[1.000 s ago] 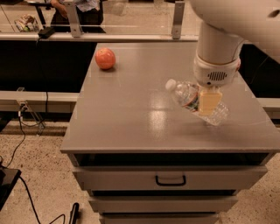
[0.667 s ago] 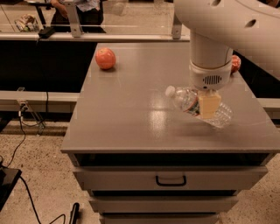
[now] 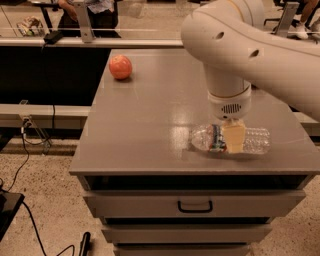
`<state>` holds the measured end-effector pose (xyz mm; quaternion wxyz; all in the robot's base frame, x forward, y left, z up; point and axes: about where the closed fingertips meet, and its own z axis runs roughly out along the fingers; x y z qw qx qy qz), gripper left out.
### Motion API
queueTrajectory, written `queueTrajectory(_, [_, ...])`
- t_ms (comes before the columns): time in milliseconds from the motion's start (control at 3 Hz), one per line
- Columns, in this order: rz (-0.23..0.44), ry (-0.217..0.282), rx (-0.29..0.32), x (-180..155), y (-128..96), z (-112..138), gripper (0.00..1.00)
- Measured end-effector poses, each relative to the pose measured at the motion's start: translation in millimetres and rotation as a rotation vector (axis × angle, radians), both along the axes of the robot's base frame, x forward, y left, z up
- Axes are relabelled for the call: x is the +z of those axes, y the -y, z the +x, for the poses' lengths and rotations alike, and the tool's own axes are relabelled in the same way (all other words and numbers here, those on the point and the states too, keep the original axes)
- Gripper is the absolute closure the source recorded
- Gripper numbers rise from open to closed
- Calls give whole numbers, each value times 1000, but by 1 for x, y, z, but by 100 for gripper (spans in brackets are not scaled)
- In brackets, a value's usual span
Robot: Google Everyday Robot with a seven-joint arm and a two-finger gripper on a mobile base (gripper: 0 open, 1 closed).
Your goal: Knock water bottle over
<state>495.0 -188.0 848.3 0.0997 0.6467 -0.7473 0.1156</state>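
The robot's gripper (image 3: 233,141) is hanging straight down over the front right part of a grey cabinet top (image 3: 150,125), sitting right at the middle of the water bottle (image 3: 255,141). The bottle is lying flat on its side, close to the front edge and roughly parallel to it. Its narrower end is pointing left and its ribbed body is pointing right. A second ago the bottle was lying on a slant, with its narrow end aimed toward the back left. It is now lying level, and the large white arm (image 3: 235,45) is filling much more of the upper right of the view. Since the bottle is no longer upright, the knock-over is looking as good as done. Whether the claw is clamping the bottle or merely touching it cannot be told from this view. A round reddish fruit (image 3: 120,67) is sitting well apart at the back left of the top, far from the work. Nothing is lying between the gripper and the bottle, though the front edge is near, so a further push could be sending the bottle rolling off. Below, a drawer (image 3: 195,206) is staying closed, cables (image 3: 25,150) are trailing on the floor at left, and a person (image 3: 95,10) is sitting behind a rail (image 3: 100,42) at the top.
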Motion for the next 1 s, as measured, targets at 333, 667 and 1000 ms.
queueTrajectory(333, [2,4,1,-1,0,1,12])
queueTrajectory(667, [17,30,9,-2,-4,8,0])
queueTrajectory(1000, [17,30,9,-2,-4,8,0])
